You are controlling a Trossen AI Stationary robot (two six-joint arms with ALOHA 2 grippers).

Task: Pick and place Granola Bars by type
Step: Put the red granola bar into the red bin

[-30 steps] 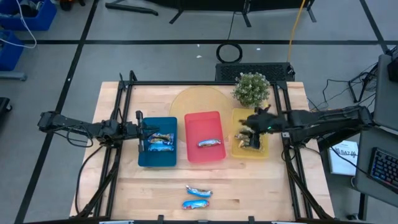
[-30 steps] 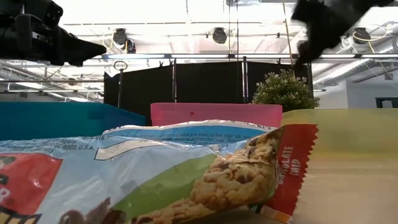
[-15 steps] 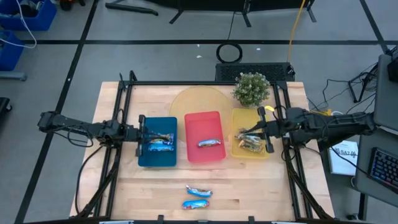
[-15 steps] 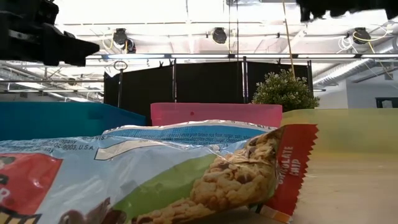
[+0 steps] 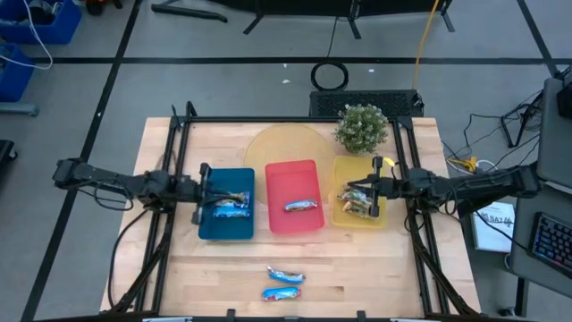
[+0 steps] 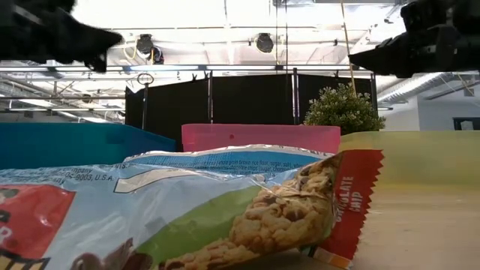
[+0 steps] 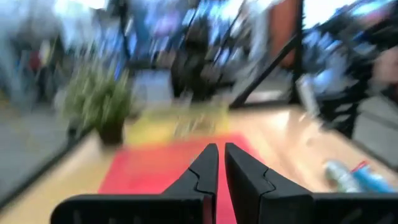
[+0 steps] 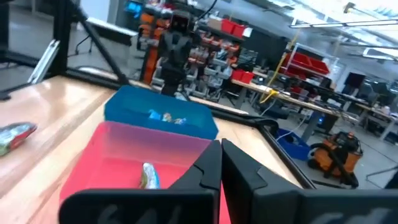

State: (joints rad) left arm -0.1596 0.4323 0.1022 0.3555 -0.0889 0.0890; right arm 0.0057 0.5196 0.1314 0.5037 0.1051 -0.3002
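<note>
Overhead, three rectangular plastic trays sit side by side across the middle of the pale wooden table (image 5: pixel 179 268): a blue tray (image 5: pixel 225 234) on the left, a red tray (image 5: pixel 277 176) in the centre and a yellow tray (image 5: pixel 345 166) on the right. The left gripper (image 5: pixel 205 190) hovers at the blue tray's left wall, its fingers nearly closed and holding nothing. Two blue-and-white wrapped granola bars (image 5: pixel 228 205) lie inside that tray. The right gripper (image 5: pixel 376 188) hangs over the yellow tray, fingers likewise almost together and empty, just beside a heap of green and brown wrapped bars (image 5: pixel 355 201). One silvery-wrapped bar (image 5: pixel 302 206) rests in the red tray. Two more blue-and-white bars (image 5: pixel 283 283) lie on the near table edge. A small potted green plant (image 5: pixel 362 127) stands beyond the yellow tray.
</note>
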